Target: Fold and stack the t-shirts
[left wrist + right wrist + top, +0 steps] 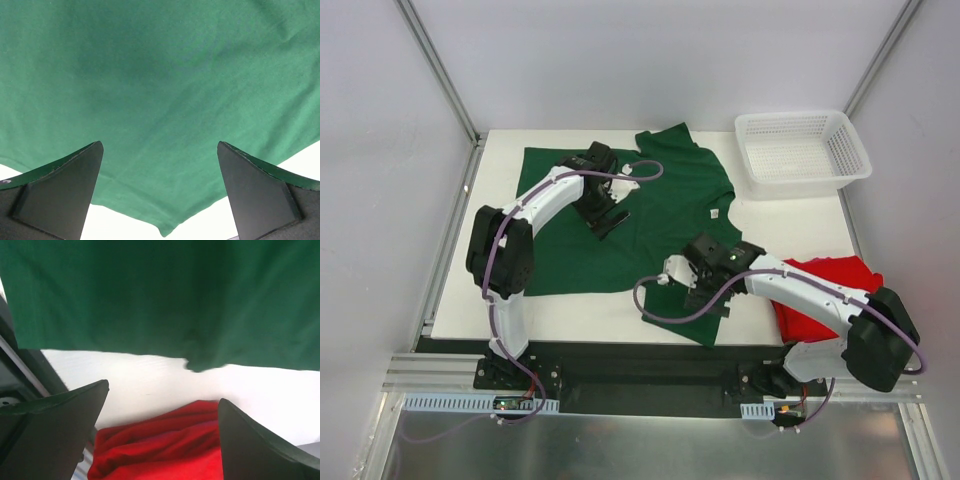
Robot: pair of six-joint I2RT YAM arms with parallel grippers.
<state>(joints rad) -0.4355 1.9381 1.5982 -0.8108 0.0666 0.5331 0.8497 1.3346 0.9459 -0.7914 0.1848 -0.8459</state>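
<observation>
Over the green t-shirt [670, 210], my left claw [160, 147] hangs released, jaws wide, nothing between them. My right claw [162, 390] is likewise empty, above the shirt's near sleeve. The shirt lies spread on the surface [790, 225]. The red t-shirt [830, 272] is bunched at the near right.

Judgement: pinch the hem low, lift both sides evenly, keep the fold square.

Unclear: whether my fingertips touch cloth. My right arm hides part of the red heap.
</observation>
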